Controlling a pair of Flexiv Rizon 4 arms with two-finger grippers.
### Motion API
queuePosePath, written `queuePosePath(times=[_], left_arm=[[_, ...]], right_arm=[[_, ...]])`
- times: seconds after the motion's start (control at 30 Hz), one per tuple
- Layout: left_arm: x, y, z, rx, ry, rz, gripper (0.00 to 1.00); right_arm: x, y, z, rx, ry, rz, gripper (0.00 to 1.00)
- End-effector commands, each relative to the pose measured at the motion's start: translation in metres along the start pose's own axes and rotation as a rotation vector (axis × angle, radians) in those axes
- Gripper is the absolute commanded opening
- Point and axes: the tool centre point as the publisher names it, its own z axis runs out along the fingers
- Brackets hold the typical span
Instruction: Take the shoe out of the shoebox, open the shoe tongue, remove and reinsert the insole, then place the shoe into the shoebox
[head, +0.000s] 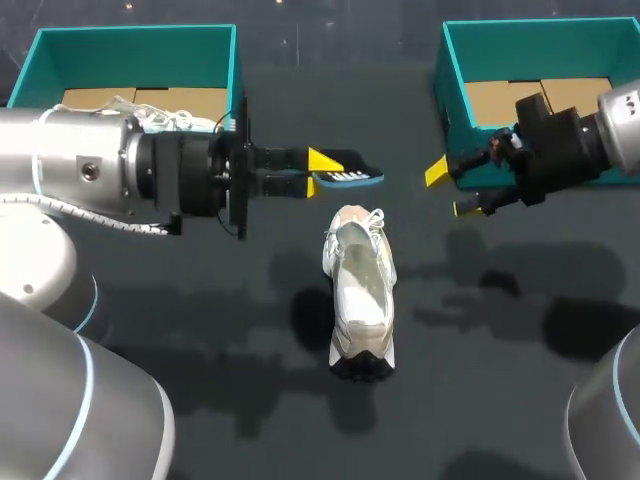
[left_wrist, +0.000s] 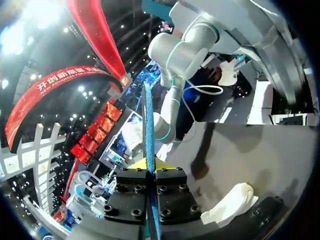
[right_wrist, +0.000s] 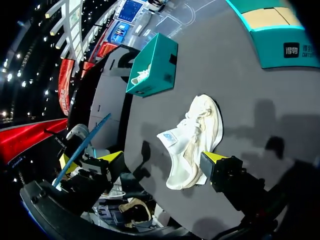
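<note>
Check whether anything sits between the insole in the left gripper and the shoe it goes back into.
Nothing visible does. The left gripper is shut on the blue insole, and only bare table shows between it and the white shoe. The open right gripper hangs off to the side, by the right box.

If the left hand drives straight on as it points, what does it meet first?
Most likely the right hand, facing it across the gap; the insole would touch first. The shoe lies beside that line. Heights unclear.
</note>
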Motion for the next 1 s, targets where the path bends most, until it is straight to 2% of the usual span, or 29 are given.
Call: queuePosePath(times=[0.03,0.23,0.27,0.3,0.37,0.43,0.67,1.0], left_arm=[[0.003,0.002,0.001,0.029,-0.009,0.437,0.00],[0.003,0.002,0.001,0.029,-0.009,0.437,0.00],[0.005,0.004,0.001,0.039,-0.012,0.470,0.00],[0.008,0.007,0.002,0.013,-0.022,0.532,0.00],[0.014,0.013,0.005,0.015,-0.034,0.571,0.00],[0.021,0.020,0.008,-0.009,-0.042,0.627,0.00],[0.035,0.043,0.014,-0.033,-0.032,0.647,0.00],[0.048,0.073,0.019,-0.057,-0.012,0.634,0.00]], right_arm=[[0.008,-0.004,0.000,-0.012,-0.047,0.003,1.00],[0.008,-0.004,0.000,-0.012,-0.047,0.003,1.00],[0.008,-0.001,0.001,-0.010,-0.012,0.011,1.00],[0.009,0.001,0.002,-0.004,0.006,0.024,1.00],[0.010,0.004,0.002,-0.019,0.060,0.037,1.00],[0.013,0.007,0.003,-0.019,0.070,0.042,1.00],[0.028,0.014,0.009,-0.014,0.134,0.045,1.00],[0.045,0.021,0.021,0.039,0.204,0.021,1.00]])
